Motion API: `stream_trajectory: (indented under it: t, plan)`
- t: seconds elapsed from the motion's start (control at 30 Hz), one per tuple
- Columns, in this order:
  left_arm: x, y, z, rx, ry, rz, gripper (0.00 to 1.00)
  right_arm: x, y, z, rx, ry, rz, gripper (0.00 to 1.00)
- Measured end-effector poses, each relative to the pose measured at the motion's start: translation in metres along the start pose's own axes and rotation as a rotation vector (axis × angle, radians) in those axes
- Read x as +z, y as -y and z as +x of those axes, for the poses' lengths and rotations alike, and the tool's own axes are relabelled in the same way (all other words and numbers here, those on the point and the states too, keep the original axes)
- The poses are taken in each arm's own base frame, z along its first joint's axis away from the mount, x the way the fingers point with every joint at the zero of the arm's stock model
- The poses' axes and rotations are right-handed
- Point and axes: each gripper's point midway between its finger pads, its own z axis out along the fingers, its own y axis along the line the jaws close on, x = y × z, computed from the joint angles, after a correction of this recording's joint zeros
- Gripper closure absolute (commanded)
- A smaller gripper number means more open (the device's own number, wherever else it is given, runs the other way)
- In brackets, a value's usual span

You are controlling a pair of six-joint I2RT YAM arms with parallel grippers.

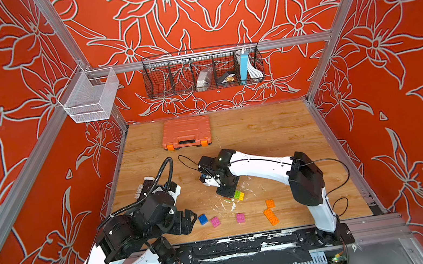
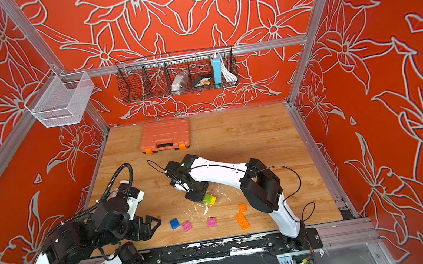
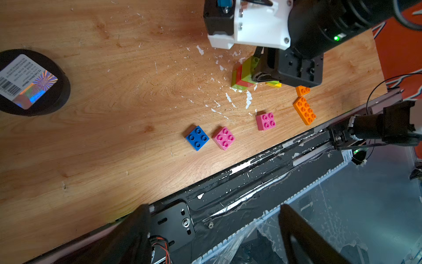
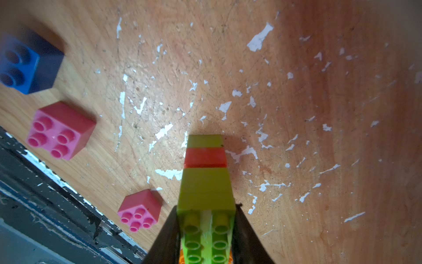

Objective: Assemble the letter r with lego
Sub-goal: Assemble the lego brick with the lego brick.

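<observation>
Where a top view looks down: right arm (image 1: 260, 163) stretched left across the table (image 1: 261, 131), wrist bent down, right gripper (image 1: 227, 191) at the green-and-red lego stack (image 1: 238, 194), mid-table. Left arm (image 1: 123, 231) folded, near left. Left wrist view: left gripper (image 3: 214, 228) spread wide, empty; blue brick (image 3: 197, 137) and pink bricks (image 3: 223, 138) loose on the wood. Right wrist view: jaws clamped on the stack's top green brick (image 4: 205, 189).

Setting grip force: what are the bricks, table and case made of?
Bricks: glossy hard plastic, by the shine on the moulded studs. Table: matt wood grain, likely laminate, since it chips to white flakes. Case: ribbed moulded plastic, satin, probably.
</observation>
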Motion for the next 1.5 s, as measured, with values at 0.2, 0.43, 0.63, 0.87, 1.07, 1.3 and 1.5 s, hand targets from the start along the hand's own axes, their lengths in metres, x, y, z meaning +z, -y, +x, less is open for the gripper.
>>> stream_trajectory:
  t: [0.2,0.43,0.63,0.87,1.07,1.3,1.5]
  plan:
    - [0.0,0.0,0.0,0.0,-0.002,-0.001,0.12,0.0,0.0,0.0,0.0,0.002,0.001,1.0]
    - [0.001,0.0,0.0,0.0,-0.007,-0.005,0.12,0.001,0.0,0.0,-0.001,0.001,0.001,1.0]
    - [0.002,0.0,0.0,0.0,-0.009,-0.006,0.12,0.004,0.0,0.0,0.001,0.007,-0.011,1.0]
    - [0.002,0.001,0.001,0.001,-0.012,-0.002,0.11,0.007,0.003,0.001,0.012,0.033,-0.029,1.0]
    - [0.003,0.002,0.002,0.005,-0.021,0.008,0.11,0.016,0.002,0.003,0.023,0.036,-0.038,1.0]
    - [0.005,0.004,0.004,0.009,-0.033,0.016,0.11,0.019,0.003,0.003,0.058,0.081,-0.039,1.0]
    - [0.006,0.005,0.004,0.015,-0.035,0.023,0.11,0.019,0.004,0.003,0.076,0.094,-0.043,1.0]
